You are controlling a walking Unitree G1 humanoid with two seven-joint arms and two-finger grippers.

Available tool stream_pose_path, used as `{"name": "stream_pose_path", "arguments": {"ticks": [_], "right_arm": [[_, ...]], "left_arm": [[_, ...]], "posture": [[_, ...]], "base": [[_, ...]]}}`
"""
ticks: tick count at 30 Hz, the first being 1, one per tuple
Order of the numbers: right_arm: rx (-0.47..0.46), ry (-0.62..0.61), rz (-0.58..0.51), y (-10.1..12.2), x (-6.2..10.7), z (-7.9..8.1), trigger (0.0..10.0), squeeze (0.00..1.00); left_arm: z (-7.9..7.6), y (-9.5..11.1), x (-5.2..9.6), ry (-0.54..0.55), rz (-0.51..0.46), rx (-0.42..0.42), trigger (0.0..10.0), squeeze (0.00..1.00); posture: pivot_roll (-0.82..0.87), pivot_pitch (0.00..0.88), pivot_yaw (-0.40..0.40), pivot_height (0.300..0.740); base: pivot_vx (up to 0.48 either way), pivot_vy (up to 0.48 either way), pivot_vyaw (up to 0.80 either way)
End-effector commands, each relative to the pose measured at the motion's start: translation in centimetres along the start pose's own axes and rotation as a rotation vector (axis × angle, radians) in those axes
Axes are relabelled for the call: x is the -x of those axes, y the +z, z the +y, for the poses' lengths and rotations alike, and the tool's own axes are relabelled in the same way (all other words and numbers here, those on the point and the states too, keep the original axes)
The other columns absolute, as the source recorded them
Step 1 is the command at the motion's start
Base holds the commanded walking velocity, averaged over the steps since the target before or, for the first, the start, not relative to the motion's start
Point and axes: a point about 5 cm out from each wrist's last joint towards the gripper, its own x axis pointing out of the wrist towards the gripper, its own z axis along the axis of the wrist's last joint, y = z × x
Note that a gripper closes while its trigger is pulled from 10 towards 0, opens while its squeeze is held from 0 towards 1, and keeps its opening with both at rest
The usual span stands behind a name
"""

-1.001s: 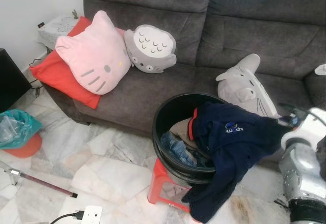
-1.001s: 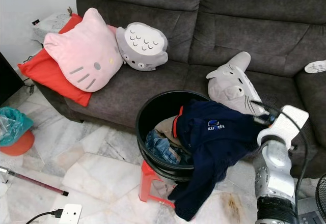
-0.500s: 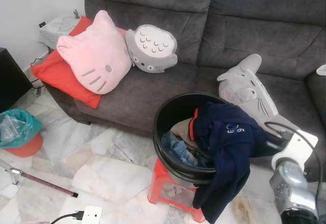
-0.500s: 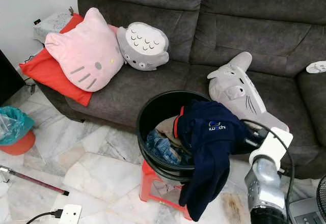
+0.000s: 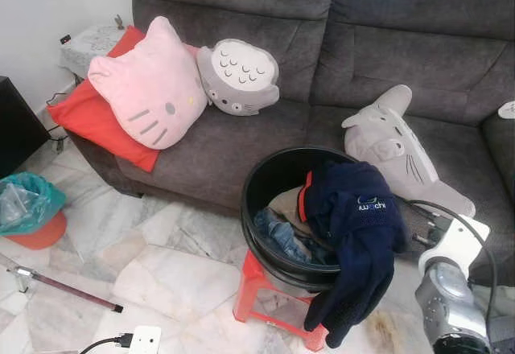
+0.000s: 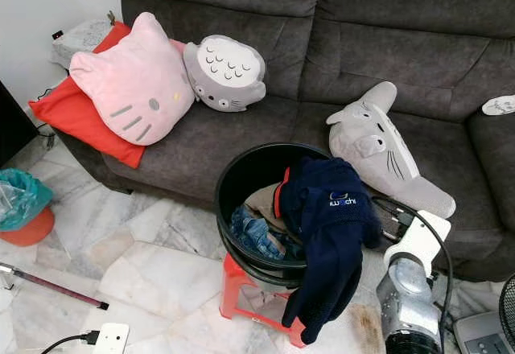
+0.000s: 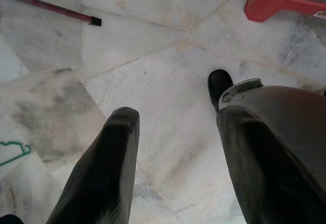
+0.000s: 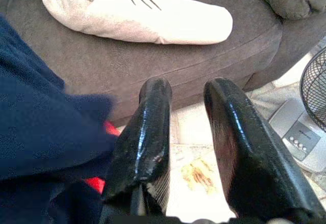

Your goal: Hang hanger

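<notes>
Left wrist view: thin green hanger (image 7: 12, 152) on floor.

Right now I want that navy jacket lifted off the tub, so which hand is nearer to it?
Right. The right hand sits just beside the navy jacket, by the sofa front. The left hand hangs low over the marble floor, away from the jacket.

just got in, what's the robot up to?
The robot faces a black tub of laundry on a red stool by the sofa. A navy jacket drapes over the tub's rim. The right hand sits open beside the jacket, holding nothing. The left hand hangs open over the floor. A green hanger lies on the tiles, not picked up.
</notes>
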Motion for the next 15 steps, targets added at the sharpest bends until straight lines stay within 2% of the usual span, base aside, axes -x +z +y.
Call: {"name": "stream_pose_path", "arguments": {"ticks": [1, 5, 6, 8, 10, 12, 13, 15], "right_arm": [[-0.015, -0.007, -0.037, 0.4, 0.3, 0.0, 10.0, 1.00], [0.015, 0.029, -0.105, 1.2, 0.5, 0.5, 10.0, 1.00], [-0.006, 0.058, -0.160, 1.9, 0.8, 0.9, 10.0, 1.00], [0.001, 0.055, -0.206, 2.6, 1.0, 1.0, 10.0, 1.00], [0.028, 0.053, -0.310, 4.1, 1.5, 1.3, 10.0, 1.00], [0.050, 0.055, -0.343, 4.6, 1.6, 1.4, 10.0, 1.00], [0.095, 0.103, -0.423, 6.0, 2.0, 2.3, 10.0, 0.00], [0.116, 0.196, -0.460, 7.2, 2.3, 3.8, 10.0, 0.00]], "left_arm": [[0.0, -0.6, 0.1, -0.006, 0.016, -0.015, 10.0, 0.00], [0.0, -0.6, 0.1, -0.006, 0.015, -0.014, 10.0, 0.00], [0.0, -0.6, 0.1, -0.006, 0.015, -0.015, 10.0, 0.00], [0.0, -0.6, 0.1, -0.006, 0.015, -0.014, 10.0, 0.00], [0.0, -0.6, 0.1, -0.006, 0.015, -0.014, 10.0, 0.00], [0.0, -0.6, 0.1, -0.005, 0.015, -0.014, 10.0, 0.00], [0.0, -0.6, 0.1, -0.005, 0.015, -0.014, 10.0, 0.00], [0.0, -0.6, 0.1, -0.005, 0.015, -0.015, 10.0, 0.00]], "posture": [[-0.07, 0.068, 0.011, 0.740], [-0.07, 0.068, 0.012, 0.740], [-0.07, 0.069, 0.012, 0.740], [-0.07, 0.069, 0.012, 0.740], [-0.07, 0.068, 0.012, 0.740], [-0.07, 0.068, 0.012, 0.740], [-0.07, 0.067, 0.014, 0.740], [-0.08, 0.066, 0.013, 0.740]], "base": [[0.000, 0.000, 0.00], [0.000, 0.000, 0.00], [0.000, 0.000, 0.00], [0.000, 0.000, 0.00], [0.000, 0.000, 0.00], [0.000, 0.000, 0.00], [0.000, 0.000, 0.00], [0.000, 0.000, 0.00]]}}
